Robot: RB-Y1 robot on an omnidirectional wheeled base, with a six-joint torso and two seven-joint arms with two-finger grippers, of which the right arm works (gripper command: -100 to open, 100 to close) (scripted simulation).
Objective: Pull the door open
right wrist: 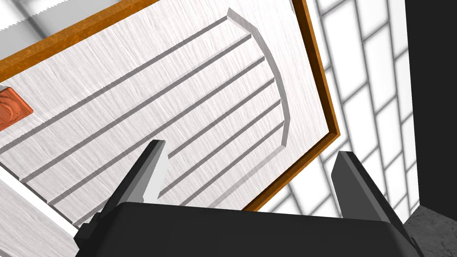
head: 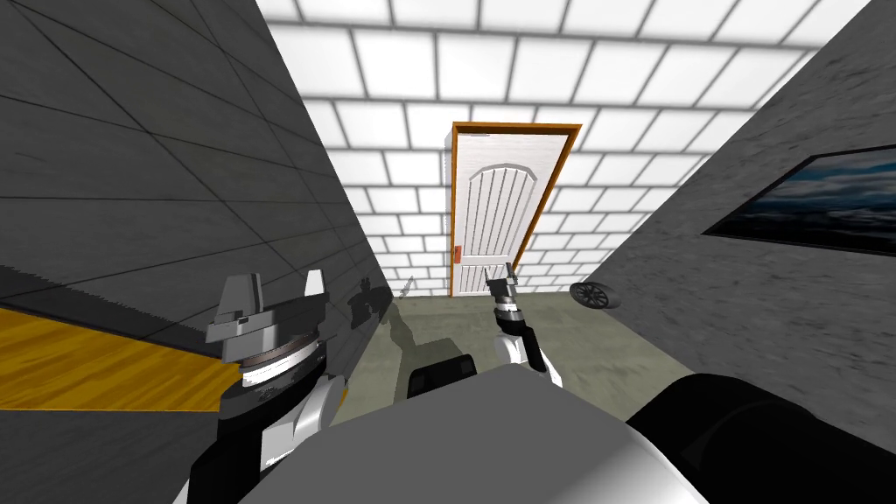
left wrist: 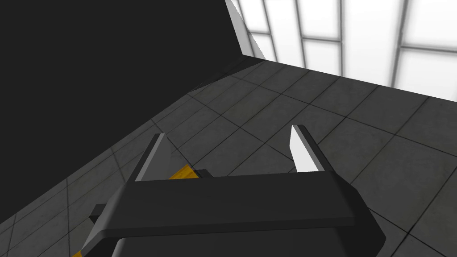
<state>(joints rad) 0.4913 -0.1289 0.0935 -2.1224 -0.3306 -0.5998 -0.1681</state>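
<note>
Right wrist view: right gripper [right wrist: 250,148], fingers spread wide, faces the white grooved door [right wrist: 178,89], presumably lining up its orange handle plate [right wrist: 11,109].

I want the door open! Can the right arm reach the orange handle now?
Probably not yet. Nothing is in the way, and the open right gripper faces the door, but the orange handle sits off to one side, some way ahead.

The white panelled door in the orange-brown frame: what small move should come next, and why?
Probably carry the right gripper toward the small reddish-orange handle plate at the edge of the white panelled door. Its fingers stand open and hold nothing, and the plate lies well aside of them, not between them.
</note>
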